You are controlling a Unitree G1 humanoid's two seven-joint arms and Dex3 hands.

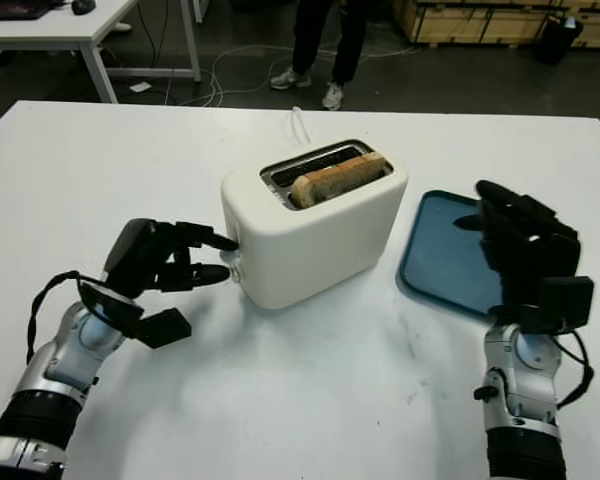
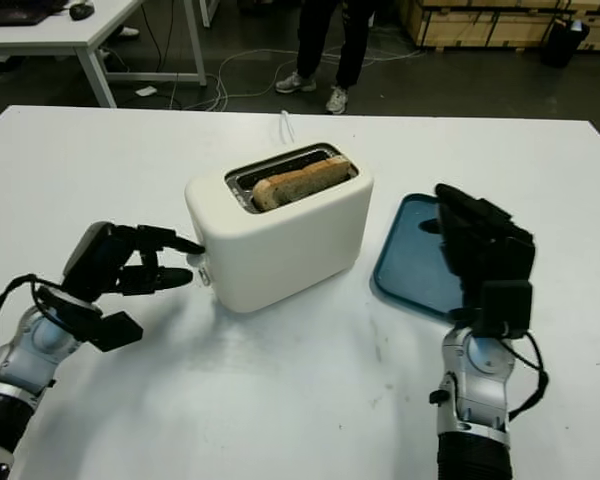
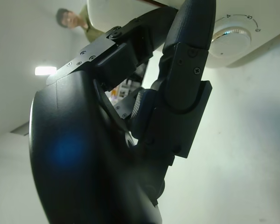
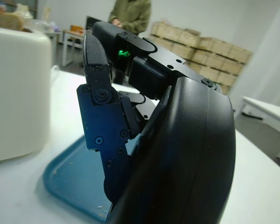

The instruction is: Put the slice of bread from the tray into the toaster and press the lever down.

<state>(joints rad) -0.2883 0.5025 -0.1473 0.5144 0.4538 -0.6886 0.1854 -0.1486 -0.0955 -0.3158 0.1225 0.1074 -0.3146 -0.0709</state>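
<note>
A white toaster point(image 1: 320, 235) stands mid-table with a slice of bread point(image 1: 338, 178) in its slot, the crust sticking out above the top. My left hand point(image 1: 215, 258) is at the toaster's near-left end, holding nothing; its upper fingertip point(image 1: 226, 241) touches that end wall just above the round dial point(image 3: 231, 39). The lever itself is hidden behind the fingers. To the right of the toaster lies the blue tray point(image 1: 435, 245), with nothing on it. My right hand point(image 1: 520, 240) is mostly closed above the tray's near right edge.
A white cable point(image 1: 300, 122) runs off the table behind the toaster. A person's legs point(image 1: 320, 50) stand beyond the far edge. Another white table point(image 1: 60, 25) is at the far left, and wooden crates point(image 1: 480, 20) at the far right.
</note>
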